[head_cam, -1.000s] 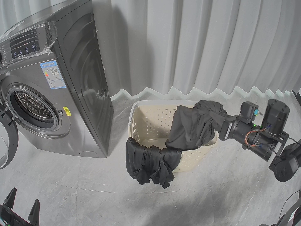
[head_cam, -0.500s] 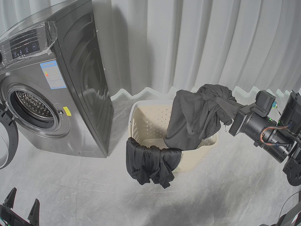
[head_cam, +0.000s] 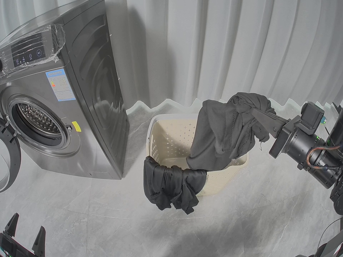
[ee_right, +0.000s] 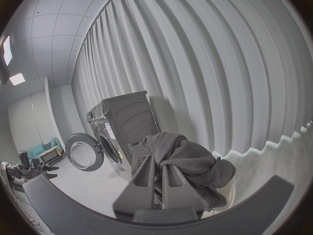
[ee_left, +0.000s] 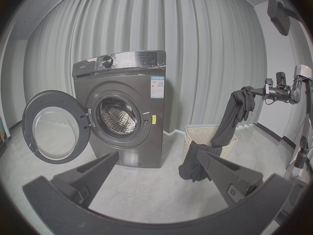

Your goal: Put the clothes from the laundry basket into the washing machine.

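A dark grey garment (head_cam: 221, 136) is held clamped in the right hand (ee_right: 158, 164) above the laundry basket (head_cam: 168, 140), its lower end trailing inside, while the left hand (ee_left: 157, 153) is spread wide, well apart.

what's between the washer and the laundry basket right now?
Nothing: bare grey floor separates the washing machine from the laundry basket, clearest in the head view. The black garment hangs off the basket's near rim, not in that gap.

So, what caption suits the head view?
Right hand holds a dark grey garment, trailing into the cream plastic laundry basket, beside the open grey washing machine.
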Tool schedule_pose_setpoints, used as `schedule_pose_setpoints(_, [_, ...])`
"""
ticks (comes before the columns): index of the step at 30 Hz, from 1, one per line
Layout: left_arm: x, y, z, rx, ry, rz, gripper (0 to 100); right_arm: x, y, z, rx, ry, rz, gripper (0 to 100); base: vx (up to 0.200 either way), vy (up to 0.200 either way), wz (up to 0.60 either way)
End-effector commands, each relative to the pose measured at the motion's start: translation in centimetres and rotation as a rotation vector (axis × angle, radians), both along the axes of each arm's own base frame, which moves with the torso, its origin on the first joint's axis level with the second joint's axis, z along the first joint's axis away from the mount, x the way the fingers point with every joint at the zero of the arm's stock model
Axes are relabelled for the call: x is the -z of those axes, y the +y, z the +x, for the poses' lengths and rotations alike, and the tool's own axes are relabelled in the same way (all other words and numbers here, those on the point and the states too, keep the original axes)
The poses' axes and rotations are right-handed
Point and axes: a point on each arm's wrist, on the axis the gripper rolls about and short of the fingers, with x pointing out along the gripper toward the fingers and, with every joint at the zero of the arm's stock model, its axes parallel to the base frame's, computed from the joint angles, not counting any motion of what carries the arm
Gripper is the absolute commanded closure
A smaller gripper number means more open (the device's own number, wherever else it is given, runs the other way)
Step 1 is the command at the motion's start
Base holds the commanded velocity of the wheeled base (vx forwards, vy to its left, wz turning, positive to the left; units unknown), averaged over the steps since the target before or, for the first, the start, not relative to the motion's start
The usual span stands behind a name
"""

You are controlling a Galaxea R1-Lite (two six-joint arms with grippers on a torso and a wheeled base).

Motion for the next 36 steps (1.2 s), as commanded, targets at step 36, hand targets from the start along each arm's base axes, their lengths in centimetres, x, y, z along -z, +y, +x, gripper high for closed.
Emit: schedule_pose_setpoints(36, [0.5,0.0,0.0,0.009,-0.001,-0.009,0,1.4,0.3,-0.1,-0.02,0.045,-0.022,100,-0.028,0.106,0.0])
